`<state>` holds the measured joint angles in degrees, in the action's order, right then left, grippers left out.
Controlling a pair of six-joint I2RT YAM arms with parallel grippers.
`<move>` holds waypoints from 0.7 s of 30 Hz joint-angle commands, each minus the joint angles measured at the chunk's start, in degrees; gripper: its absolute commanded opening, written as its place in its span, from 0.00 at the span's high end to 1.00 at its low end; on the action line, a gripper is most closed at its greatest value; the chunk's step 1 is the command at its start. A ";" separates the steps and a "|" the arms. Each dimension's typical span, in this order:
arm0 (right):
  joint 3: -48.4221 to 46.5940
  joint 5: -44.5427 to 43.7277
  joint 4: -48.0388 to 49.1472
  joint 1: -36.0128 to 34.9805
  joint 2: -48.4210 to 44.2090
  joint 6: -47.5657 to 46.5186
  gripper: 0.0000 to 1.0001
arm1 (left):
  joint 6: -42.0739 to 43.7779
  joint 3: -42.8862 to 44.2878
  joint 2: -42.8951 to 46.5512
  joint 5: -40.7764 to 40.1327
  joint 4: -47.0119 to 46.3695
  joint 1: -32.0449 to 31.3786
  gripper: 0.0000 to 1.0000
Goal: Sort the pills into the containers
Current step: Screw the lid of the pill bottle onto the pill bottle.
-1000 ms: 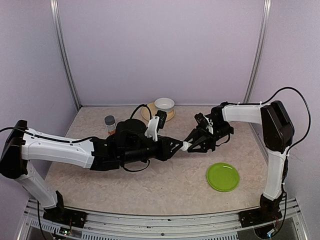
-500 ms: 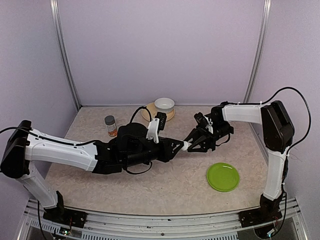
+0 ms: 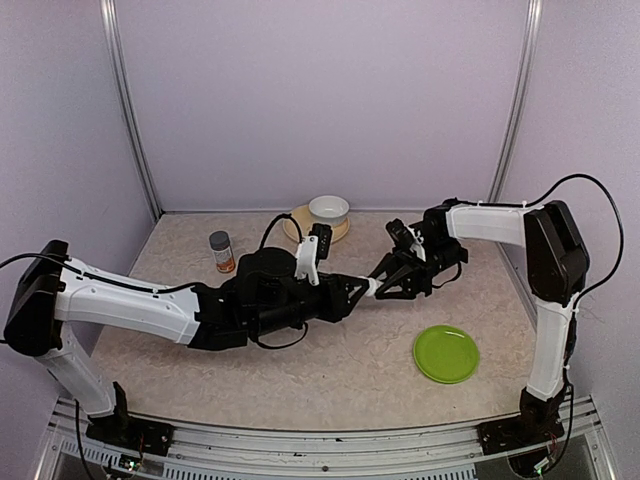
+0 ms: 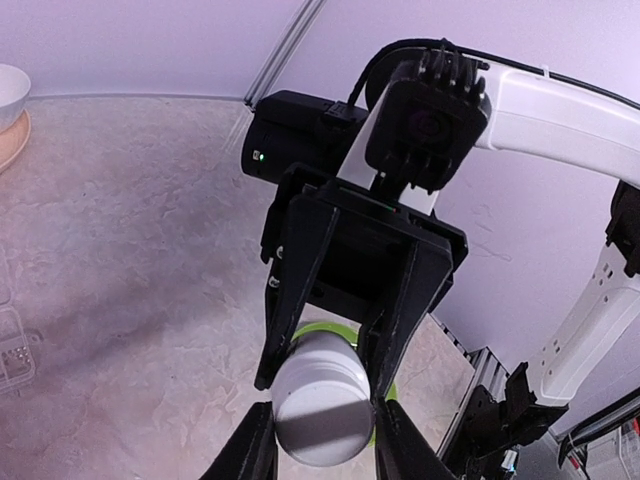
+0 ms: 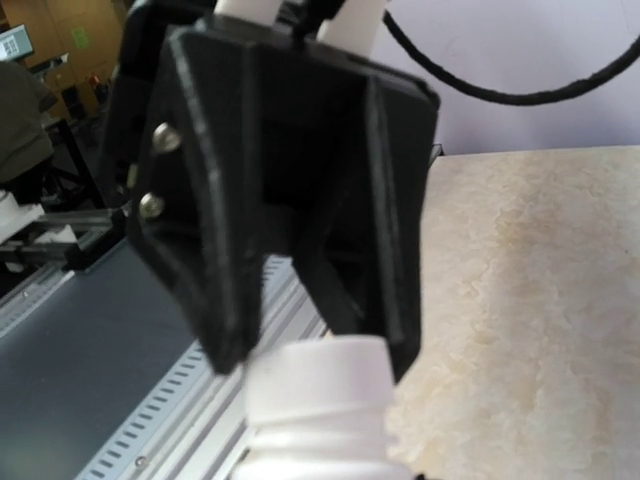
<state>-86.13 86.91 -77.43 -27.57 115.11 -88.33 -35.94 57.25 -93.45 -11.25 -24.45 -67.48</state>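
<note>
At the far left edge of the left wrist view, a clear, compartmented plastic pill box [image 4: 12, 345] peeks in, lying on the marbled beige counter [image 3: 330, 375]. From above it is hidden under the left arm. No pills can be made out anywhere; they are probably inside the bottle.

Toward the back stand a small amber vial with a grey cap [image 3: 221, 252] and a white bowl on a tan plate [image 3: 328, 210].

Mid-counter, raised off the surface, the left hand [image 3: 360, 288] flanks one end of a small white plastic bottle [image 4: 322, 405]. I cannot tell whether its fingers press on the bottle or merely stand beside it. The right hand [image 3: 388, 282] pinches the bottle's other end. Further right lies a round green plate [image 3: 446, 353].

The risk is that one hand lets go before the other has a firm hold. The bottle could then drop, roll and scatter its contents well away from the pill box. Pulling apart off-axis could also twist it loose.
</note>
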 commanded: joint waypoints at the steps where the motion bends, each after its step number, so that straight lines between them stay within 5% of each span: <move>1: -1.87 15.36 -1.50 0.33 -0.90 2.14 1.00 | 2.15 -0.67 -0.95 1.52 0.93 -0.89 0.65; 9: -1.53 15.39 -1.53 0.32 -2.76 2.87 1.00 | 13.49 -4.17 0.09 5.75 -5.03 -0.64 0.70; 21: -1.98 15.30 -1.50 0.33 -2.65 3.46 1.00 | 16.20 -10.36 7.60 2.74 -7.89 1.82 0.28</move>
<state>-86.85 88.44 -77.76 -27.57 113.99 -85.60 -22.46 47.92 -88.90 -6.50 -29.30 -66.11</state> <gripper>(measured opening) 0.336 0.660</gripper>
